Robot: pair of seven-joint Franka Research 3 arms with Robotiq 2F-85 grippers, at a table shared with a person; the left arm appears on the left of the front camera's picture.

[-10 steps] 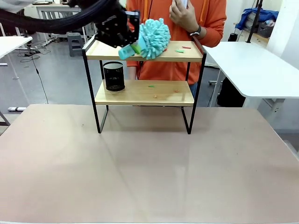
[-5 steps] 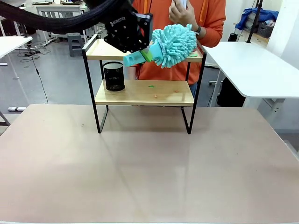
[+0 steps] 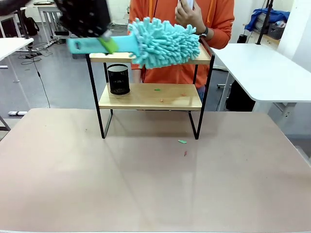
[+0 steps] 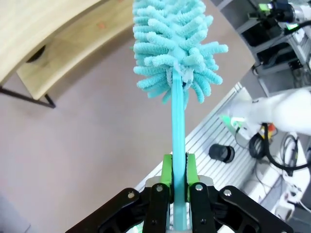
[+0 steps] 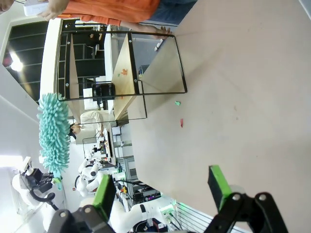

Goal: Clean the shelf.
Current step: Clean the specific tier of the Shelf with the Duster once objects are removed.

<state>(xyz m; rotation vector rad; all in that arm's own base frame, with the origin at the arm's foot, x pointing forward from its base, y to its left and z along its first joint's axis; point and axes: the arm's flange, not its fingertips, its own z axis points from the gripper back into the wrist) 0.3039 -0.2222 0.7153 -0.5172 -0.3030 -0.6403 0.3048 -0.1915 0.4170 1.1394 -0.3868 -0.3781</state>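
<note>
- The small two-tier shelf of light wooden boards in a thin black metal frame (image 3: 141,96) stands at the far middle of the grey-brown tabletop (image 3: 146,194), just in front of a person in an orange top (image 3: 218,19).
- It looks light and stiff, and on such thin legs it would likely slide or tip under a hard sideways sweep. The black corner posts or the top rail are the firm places to steady it.
- The left gripper (image 4: 178,182) is clamped tight on the flat, smooth turquoise plastic handle of a fluffy turquoise microfibre duster (image 3: 163,41), taking it near the handle's middle.
- The soft head gives easily and is held in the air in front of the top board.
- The right gripper (image 5: 163,191) hangs above the near tabletop with its fingers spread wide, holding nothing.
- A black mesh cup (image 3: 118,79) sits at the left end of the lower board, where small green (image 3: 157,89) and orange (image 3: 162,100) scraps lie.
- Since a second ago the left gripper has swung up and to the left, and the handle has levelled out.
- The head has come nearer, out in front of the board.
- A green scrap (image 3: 182,141) and a red scrap (image 3: 185,153) now lie on the tabletop near the right front leg (probably the two seen earlier on the top board, though the duster hides that spot).
</note>
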